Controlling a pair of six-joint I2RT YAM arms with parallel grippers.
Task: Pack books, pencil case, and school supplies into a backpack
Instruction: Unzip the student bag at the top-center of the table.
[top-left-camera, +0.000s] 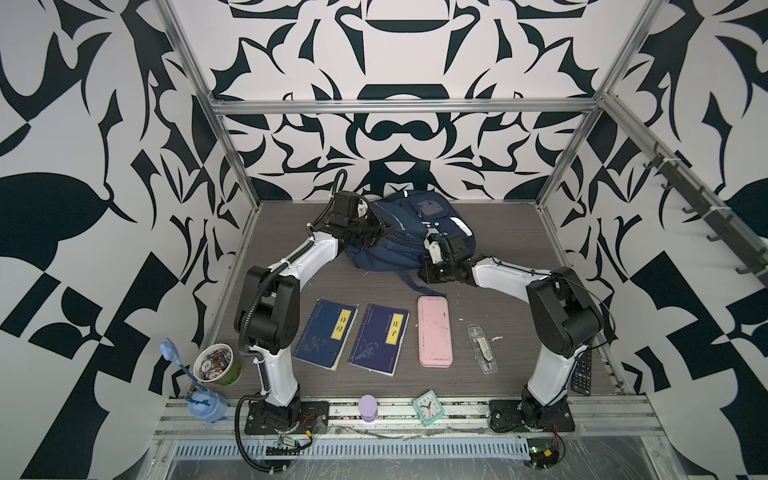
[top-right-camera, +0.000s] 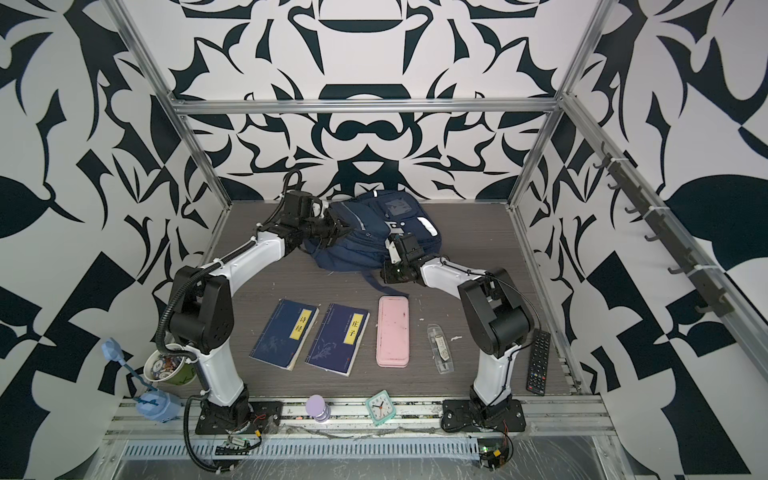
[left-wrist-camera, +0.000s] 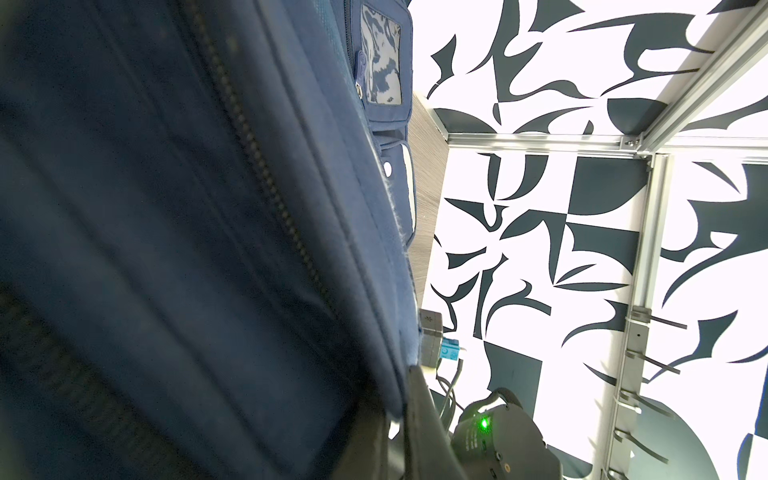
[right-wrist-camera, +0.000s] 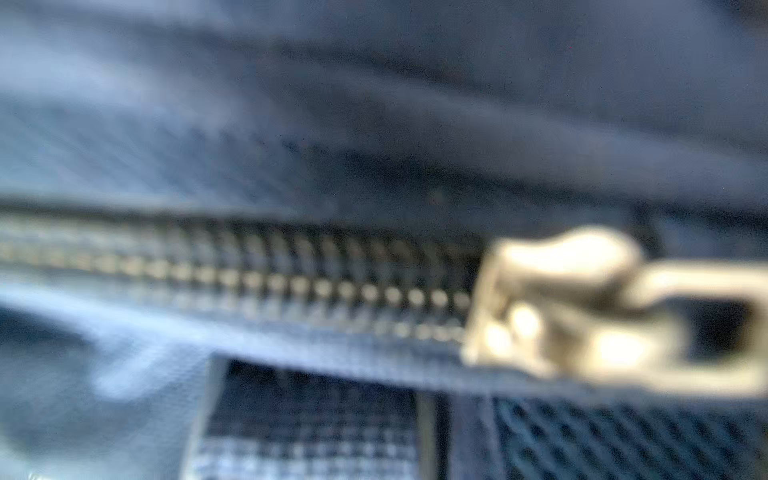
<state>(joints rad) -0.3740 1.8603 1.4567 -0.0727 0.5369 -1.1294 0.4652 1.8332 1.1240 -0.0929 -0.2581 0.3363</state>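
The navy backpack (top-left-camera: 395, 251) (top-right-camera: 353, 249) lies at the back of the table. My left gripper (top-left-camera: 384, 230) (left-wrist-camera: 395, 432) is shut on a fold of its fabric near a zip, on its left side. My right gripper (top-left-camera: 430, 243) presses against the backpack's right side. Its wrist view shows only blurred fabric (right-wrist-camera: 374, 124) and a metal zip slider (right-wrist-camera: 561, 303), and the jaws are hidden. Two dark blue books (top-left-camera: 326, 334) (top-left-camera: 380, 338), the pink pencil case (top-left-camera: 435, 331) and the clear packet of school supplies (top-left-camera: 482, 349) lie in a row on the table at the front.
A black remote (top-left-camera: 582, 372) lies by the right arm's base. A teal clock (top-left-camera: 428, 407) and a purple object (top-left-camera: 368, 409) sit on the front rail. A paper cup (top-left-camera: 216, 365) and a blue figure (top-left-camera: 199, 386) stand at the front left. Hooks line the right wall.
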